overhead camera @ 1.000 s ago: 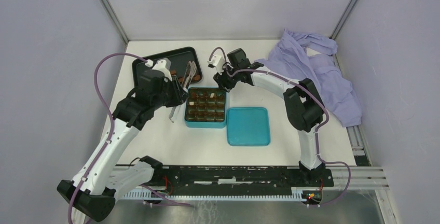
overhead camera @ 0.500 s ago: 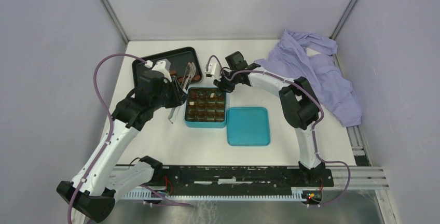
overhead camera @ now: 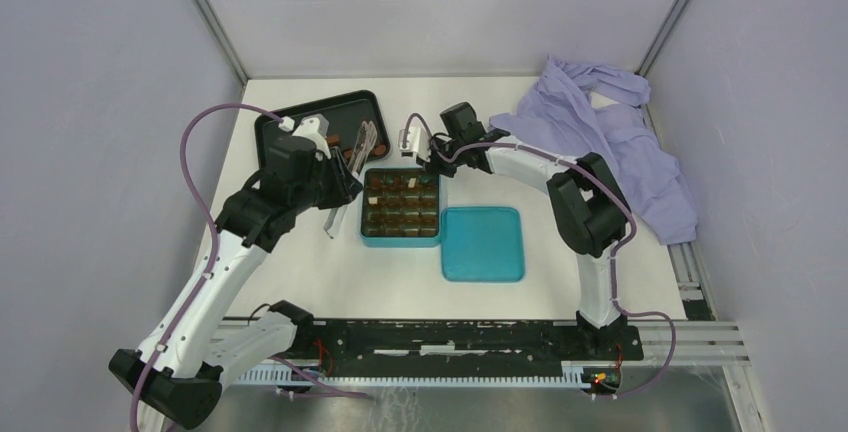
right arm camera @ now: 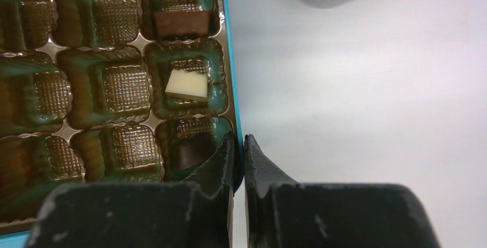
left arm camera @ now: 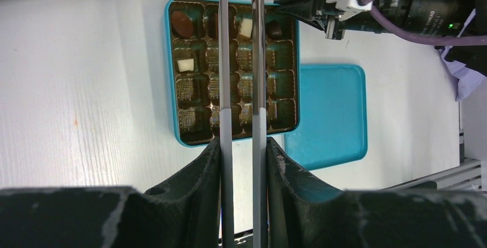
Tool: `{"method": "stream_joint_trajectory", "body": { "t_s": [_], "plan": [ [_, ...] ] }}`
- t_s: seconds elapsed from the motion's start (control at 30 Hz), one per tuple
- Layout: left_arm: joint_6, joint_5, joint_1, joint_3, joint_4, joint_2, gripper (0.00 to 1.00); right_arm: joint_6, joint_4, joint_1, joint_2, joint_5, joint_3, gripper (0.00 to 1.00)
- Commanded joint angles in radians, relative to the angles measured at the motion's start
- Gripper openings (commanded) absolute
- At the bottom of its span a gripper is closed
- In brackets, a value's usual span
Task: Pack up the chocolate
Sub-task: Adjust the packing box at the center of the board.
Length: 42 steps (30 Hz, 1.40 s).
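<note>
When I looked over the feeds, the white surface [overhead camera: 300, 272] had a lavender cloth [overhead camera: 600, 122] bunched at its far right and a black tray [overhead camera: 300, 117] at the far left. Near the middle sat the teal box [overhead camera: 400, 243] with its brown grid insert [left arm camera: 241, 87]. The teal lid [overhead camera: 483, 244] lay flat just beside it on the right.

My right tool [right arm camera: 238, 144] was pinched nearly closed on the box's wall at the far right corner, one finger inside and one outside. My left tool [left arm camera: 243, 144] was clamped on metal tongs [left arm camera: 224, 58], whose blades ran across the box in the wrist view.

The chocolate [right arm camera: 186, 84]: a few pieces sat in cells along the box's far row, a white one sat a row nearer, and more lay in the tray.
</note>
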Motion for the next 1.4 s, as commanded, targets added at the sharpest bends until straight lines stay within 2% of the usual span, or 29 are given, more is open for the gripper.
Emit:
{"method": "stream_joint_trajectory", "body": {
  "t_s": [0.0, 0.43, 0.97, 1.03, 1.17, 1.23, 1.37],
  "plan": [
    [-0.008, -0.025, -0.005, 0.032, 0.018, -0.028, 0.33, -0.051, 0.131, 0.003, -0.126, 0.0, -0.026, 0.03],
    [-0.002, -0.028, -0.006, 0.031, 0.018, -0.026, 0.33, -0.042, 0.177, 0.009, -0.192, 0.046, -0.082, 0.02],
    [0.002, -0.039, -0.005, -0.005, 0.002, -0.043, 0.33, 0.015, 0.133, 0.008, -0.027, 0.057, -0.008, 0.13],
    [0.001, -0.04, -0.005, -0.012, 0.002, -0.041, 0.33, 0.018, 0.124, 0.008, -0.024, 0.057, -0.008, 0.19],
    [0.004, -0.044, -0.006, -0.021, 0.0, -0.041, 0.33, 0.056, 0.085, 0.006, -0.03, 0.055, 0.02, 0.49],
    [0.006, -0.047, -0.006, -0.023, -0.004, -0.036, 0.33, 0.09, 0.036, -0.002, -0.025, 0.045, 0.069, 0.6],
    [0.005, -0.046, -0.005, -0.032, -0.004, -0.028, 0.33, 0.174, -0.059, -0.049, -0.032, -0.046, 0.166, 0.69]
  ]
}}
